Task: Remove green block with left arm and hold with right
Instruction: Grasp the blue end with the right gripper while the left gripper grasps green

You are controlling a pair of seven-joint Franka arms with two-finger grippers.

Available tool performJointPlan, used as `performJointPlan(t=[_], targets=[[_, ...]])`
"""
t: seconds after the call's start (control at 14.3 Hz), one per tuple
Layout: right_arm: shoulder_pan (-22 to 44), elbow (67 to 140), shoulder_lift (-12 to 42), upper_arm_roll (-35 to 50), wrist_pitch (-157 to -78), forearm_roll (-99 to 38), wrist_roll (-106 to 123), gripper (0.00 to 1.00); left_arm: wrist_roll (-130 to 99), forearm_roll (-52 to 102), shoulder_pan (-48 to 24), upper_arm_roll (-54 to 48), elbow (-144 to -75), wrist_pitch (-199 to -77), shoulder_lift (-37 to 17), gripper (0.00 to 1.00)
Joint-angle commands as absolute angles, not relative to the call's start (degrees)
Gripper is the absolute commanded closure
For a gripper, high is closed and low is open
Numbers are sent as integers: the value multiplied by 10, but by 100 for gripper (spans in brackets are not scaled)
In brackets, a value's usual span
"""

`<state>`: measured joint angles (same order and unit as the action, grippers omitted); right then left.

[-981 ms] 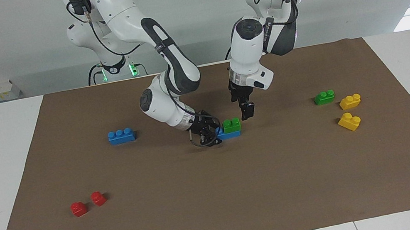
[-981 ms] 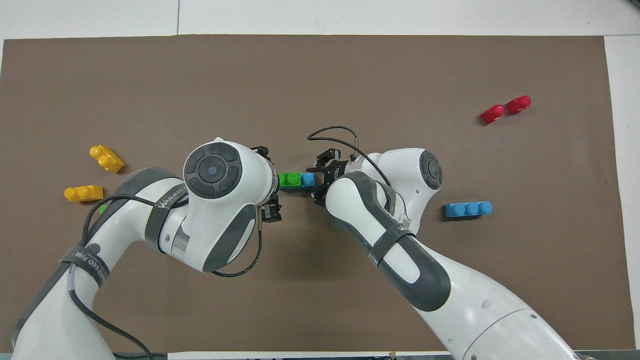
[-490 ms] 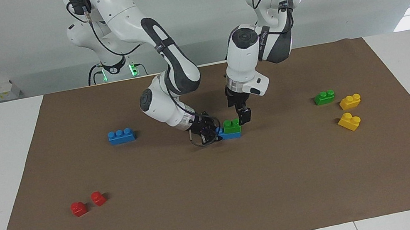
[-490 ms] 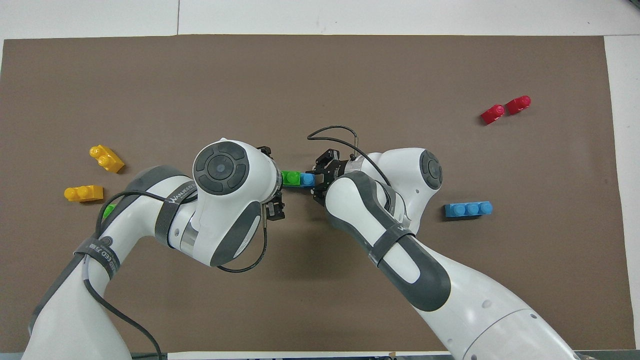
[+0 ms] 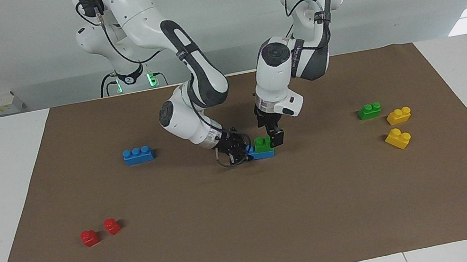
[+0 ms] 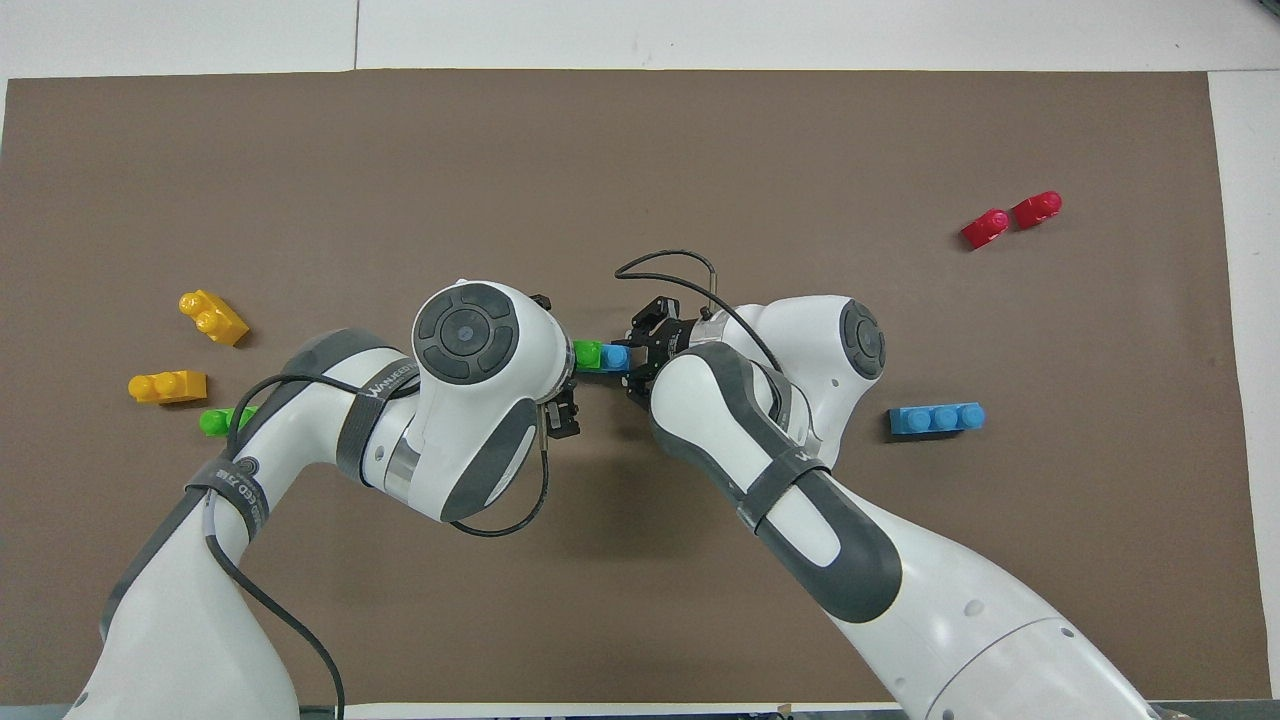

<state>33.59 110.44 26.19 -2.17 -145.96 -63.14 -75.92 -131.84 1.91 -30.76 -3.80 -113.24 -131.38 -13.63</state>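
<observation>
The green block (image 5: pixel 262 143) (image 6: pixel 587 354) sits pressed onto one end of a blue brick (image 5: pixel 262 154) (image 6: pixel 615 357) in the middle of the brown mat. My right gripper (image 5: pixel 241 151) (image 6: pixel 632 362) is low on the mat, shut on the bare end of that blue brick. My left gripper (image 5: pixel 270 137) hangs open right at the green block, at its end toward the left arm's side. One dark finger (image 5: pixel 277 136) shows beside the block. In the overhead view the left wrist hides part of the green block.
A second green block (image 5: pixel 369 111) (image 6: pixel 222 420) and two yellow bricks (image 5: pixel 398 115) (image 5: pixel 397 138) lie toward the left arm's end. A lone blue brick (image 5: pixel 138 155) and two red pieces (image 5: pixel 90 237) (image 5: pixel 112 226) lie toward the right arm's end.
My left gripper has come down and moved in onto the green block. My right gripper has closed on the blue brick's end. The bricks have stayed in place.
</observation>
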Motion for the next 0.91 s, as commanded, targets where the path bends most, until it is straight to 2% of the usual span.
performJointPlan(t=[0.0,0.42,0.77,0.84], targets=[[338,1101,268,-22,-1477,-653,-737,100,-1336,10,-318,-29,-1116,-1320,-153,0],[339,1101,268,-22,-1479,-653,-737,100,-1347,-4,-319,-29,-1115,-1337,-162,2],[345,1101,270,-22,-1488,-653,-737,100,-1346,-18,-319,-29,-1106,-1327,-163,45],[345,1101,270,-22,-1488,-653,-737,100,-1343,-19,-318,-29,-1106,-1326,-163,74]])
